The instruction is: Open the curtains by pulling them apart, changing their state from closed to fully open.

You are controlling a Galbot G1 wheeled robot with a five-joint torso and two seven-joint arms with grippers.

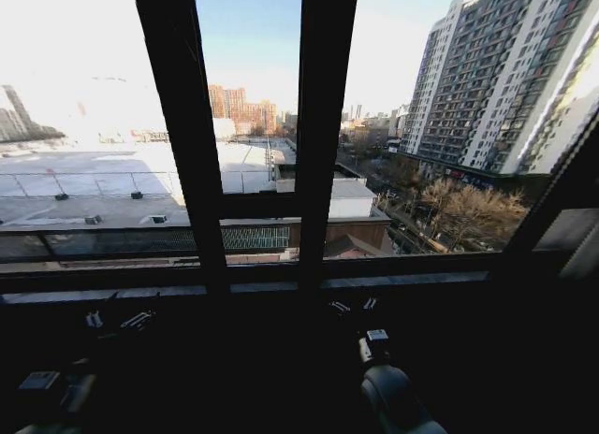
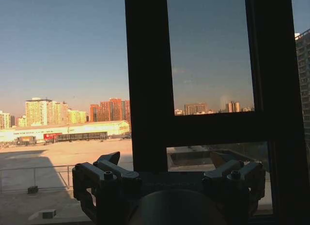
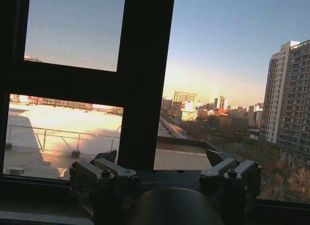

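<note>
A curtain's edge shows at the far right; the glass ahead is bare. My left gripper [image 2: 167,159] is open, nothing between its fingers, and it points at a black vertical window bar [image 2: 145,79]. My right gripper [image 3: 162,157] is also open and holds nothing, facing another black bar [image 3: 145,74]. In the head view both sit low in the dark below the sill, the left gripper [image 1: 120,319] at lower left and the right gripper [image 1: 354,306] near the middle.
Two black vertical frame bars [image 1: 178,125] [image 1: 323,125] and a crossbar [image 1: 257,205] divide the window. A dark sill [image 1: 281,286] runs across just beyond the grippers. Rooftops and a tall apartment block [image 1: 496,79] lie outside.
</note>
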